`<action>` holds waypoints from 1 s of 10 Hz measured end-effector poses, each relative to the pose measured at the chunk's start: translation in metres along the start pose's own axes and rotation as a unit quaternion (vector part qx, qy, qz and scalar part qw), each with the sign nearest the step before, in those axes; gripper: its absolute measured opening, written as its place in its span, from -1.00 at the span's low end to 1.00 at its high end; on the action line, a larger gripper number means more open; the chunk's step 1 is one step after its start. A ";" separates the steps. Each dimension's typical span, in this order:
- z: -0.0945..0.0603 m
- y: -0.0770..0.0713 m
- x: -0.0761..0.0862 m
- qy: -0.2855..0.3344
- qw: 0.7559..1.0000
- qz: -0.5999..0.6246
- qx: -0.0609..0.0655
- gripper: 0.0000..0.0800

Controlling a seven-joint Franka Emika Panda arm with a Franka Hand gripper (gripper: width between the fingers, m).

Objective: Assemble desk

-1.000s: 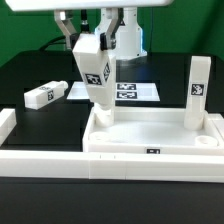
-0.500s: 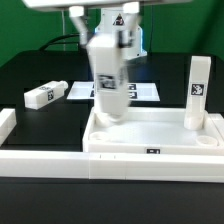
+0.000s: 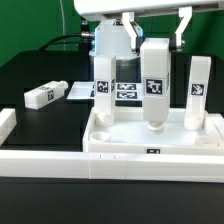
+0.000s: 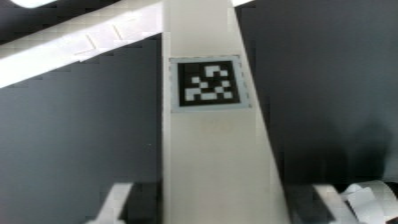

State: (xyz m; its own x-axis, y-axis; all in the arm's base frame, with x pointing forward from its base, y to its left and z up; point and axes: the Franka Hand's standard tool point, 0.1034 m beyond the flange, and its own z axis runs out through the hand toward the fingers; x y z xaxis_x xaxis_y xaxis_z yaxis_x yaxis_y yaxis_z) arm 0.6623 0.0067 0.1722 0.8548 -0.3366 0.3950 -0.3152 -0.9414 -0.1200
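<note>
a loose leg (image 3: 45,95) lies flat on the table, well apart from the tabletop (image 3: 125,140), likely kept for a later step. a left leg (image 3: 103,88) stands upright at the tabletop's far corner on the exterior view's left, apparently seated in its socket. the gripper (image 3: 154,40) is clenched on the middle leg (image 3: 154,88) near its top, keeping it upright over the tray floor, probably to line its foot up with a socket. a right leg (image 3: 197,90) stands at the opposite far corner.

A white leg (image 4: 210,150) with a black-and-white square tag (image 4: 208,84) stood clamped between the pincer's (image 4: 231,208) fingers (image 4: 118,205). Behind it lay the dark worktop (image 4: 338,100) and a white strip (image 4: 71,55).
</note>
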 end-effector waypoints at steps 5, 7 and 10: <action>-0.005 -0.039 -0.024 -0.002 1.000 -0.029 0.012 -0.27; -0.005 -0.039 -0.024 0.002 0.999 -0.030 0.013 -0.27; -0.004 -0.041 -0.025 0.002 0.999 -0.032 0.013 -0.27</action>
State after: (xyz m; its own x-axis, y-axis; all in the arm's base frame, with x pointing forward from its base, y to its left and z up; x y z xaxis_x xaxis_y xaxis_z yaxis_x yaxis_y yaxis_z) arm 0.6521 0.0534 0.1713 0.8717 -0.2750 0.4057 -0.2482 -0.9614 -0.1184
